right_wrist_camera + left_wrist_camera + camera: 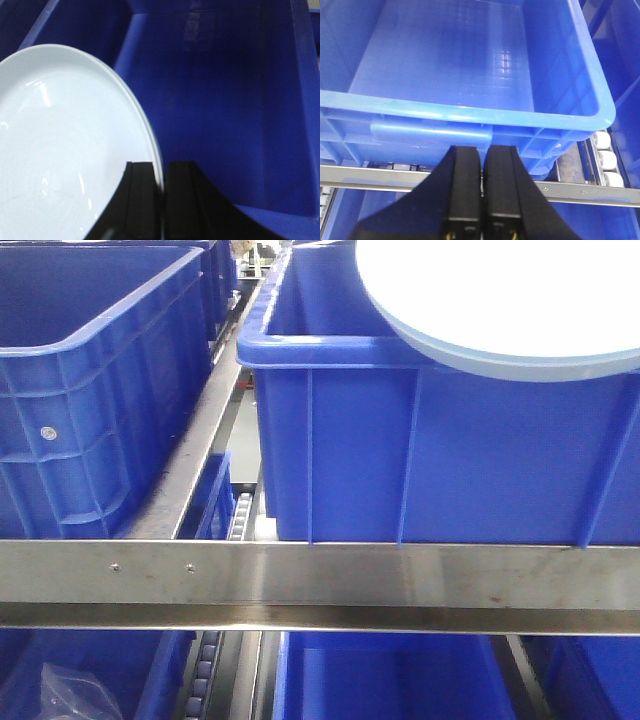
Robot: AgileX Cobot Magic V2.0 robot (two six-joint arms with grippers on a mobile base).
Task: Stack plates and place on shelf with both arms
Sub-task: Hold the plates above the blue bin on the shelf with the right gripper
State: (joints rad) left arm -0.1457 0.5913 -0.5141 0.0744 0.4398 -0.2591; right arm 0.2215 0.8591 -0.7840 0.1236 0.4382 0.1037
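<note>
Likely stiff, glossy and slippery, going by the sheen on the plate [65,140]; probably brittle too, so no knocks against hard edges. Moderately heavy for a pinch at one side, hence liable to sag or swivel about the grip point. Best taken at the upturned rim, with one finger above and one below, as deep onto the rim as the lip allows; steadier if supported from the opposite side as well.

Round, shallow, pale blue-white, with a low raised edge and soft highlights across the bowl. Cannot tell whether a second plate lies beneath the one seen; the rim in the front view reads as fairly thick, nothing more.

Right claw [161,200] clamped on the plate's near rim, the edge running up between the two black fingers. Held in the air above the open blue crate [420,450], partly overhanging its front wall, not resting on anything visible. Not yet on the shelf [320,575], whose steel front rail runs below and in front of the crate.

Left claw [483,190] closed and empty, fingers almost pressed together, hanging before a second crate [470,115] just above the rail, white rollers [605,150] to its right.
</note>
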